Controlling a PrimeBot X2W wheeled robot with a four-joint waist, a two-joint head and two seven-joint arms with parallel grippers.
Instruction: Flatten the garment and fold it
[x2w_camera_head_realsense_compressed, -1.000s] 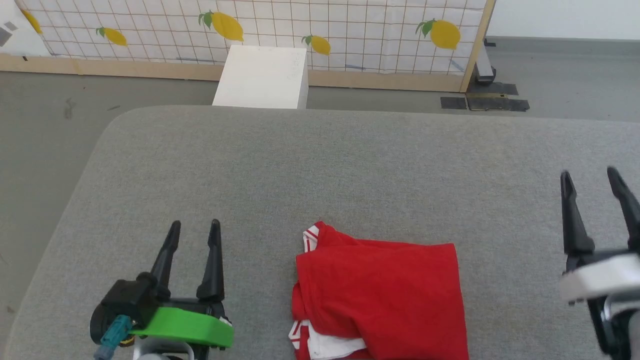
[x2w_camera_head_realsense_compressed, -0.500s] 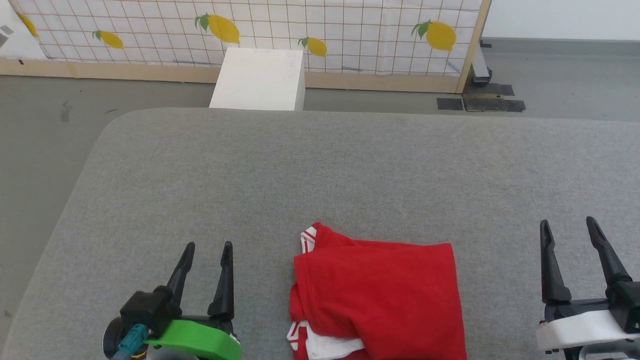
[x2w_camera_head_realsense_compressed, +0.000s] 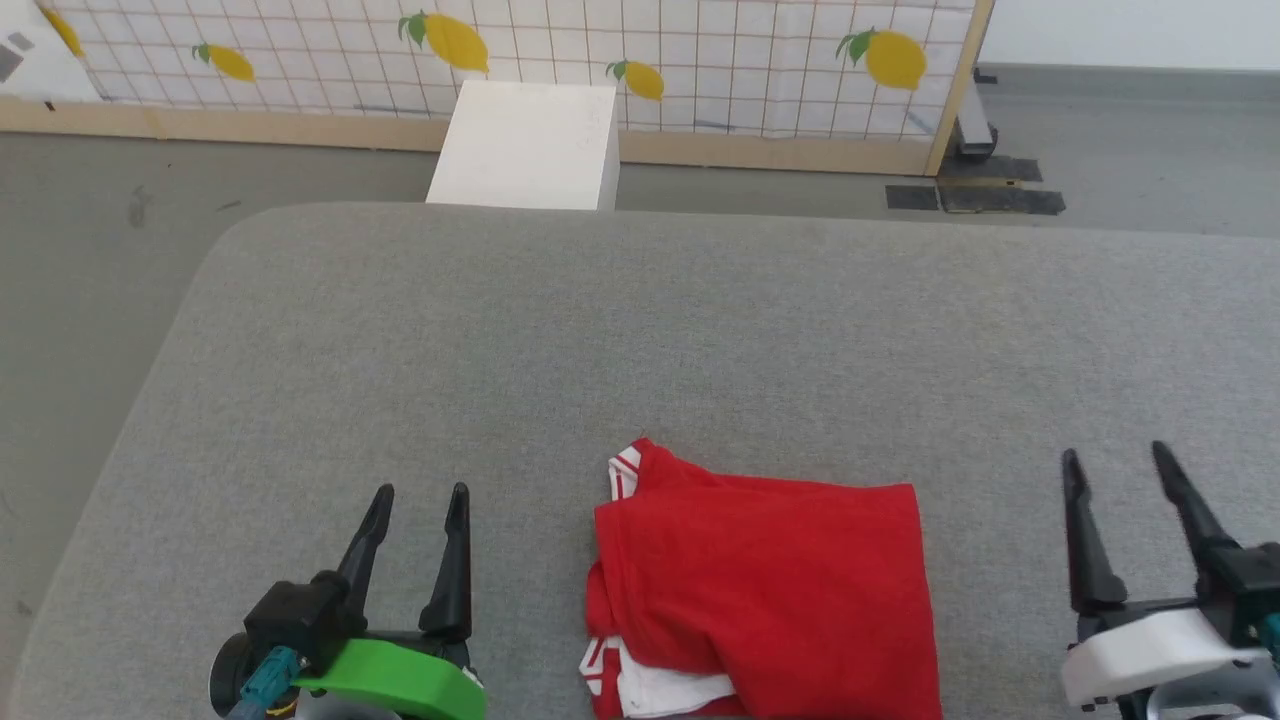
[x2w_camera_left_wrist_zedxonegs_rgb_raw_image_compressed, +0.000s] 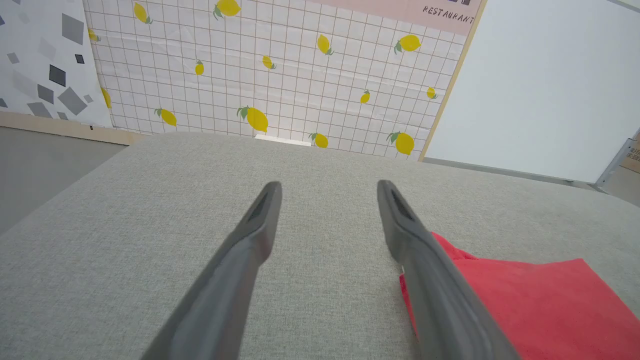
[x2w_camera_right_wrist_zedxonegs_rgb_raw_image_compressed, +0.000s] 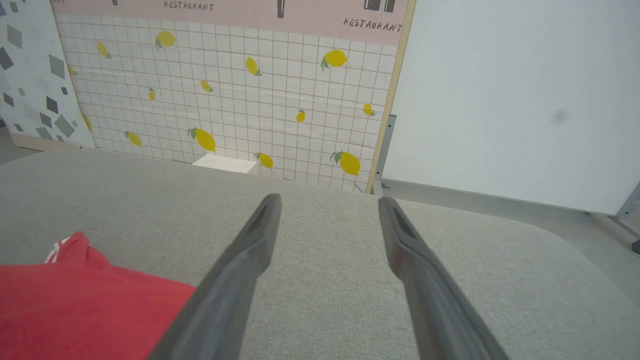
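Note:
The garment (x2w_camera_head_realsense_compressed: 760, 585) lies folded into a rough red rectangle on the grey padded table (x2w_camera_head_realsense_compressed: 600, 340), near its front edge, with white striped-trim sleeve bits showing at its left side. It also shows as the garment (x2w_camera_left_wrist_zedxonegs_rgb_raw_image_compressed: 525, 305) low right in the left wrist view and the garment (x2w_camera_right_wrist_zedxonegs_rgb_raw_image_compressed: 75, 300) low left in the right wrist view. My left gripper (x2w_camera_head_realsense_compressed: 420, 492) stands open to the left of it, nothing between its fingers. My right gripper (x2w_camera_head_realsense_compressed: 1115, 458) stands open to the right, also holding nothing. Neither touches the cloth.
A white box (x2w_camera_head_realsense_compressed: 525, 145) stands on the floor beyond the table's far edge. Behind it runs a lemon-patterned grid panel (x2w_camera_head_realsense_compressed: 700, 60) with a wooden base. The table's rounded left corner drops to grey floor (x2w_camera_head_realsense_compressed: 90, 260). Black floor plates (x2w_camera_head_realsense_compressed: 975, 198) lie at the far right.
My right gripper has dropped lower in the head view and shifted slightly left. My left gripper moved a little right and down. The camera has shifted slightly; the garment stays put.

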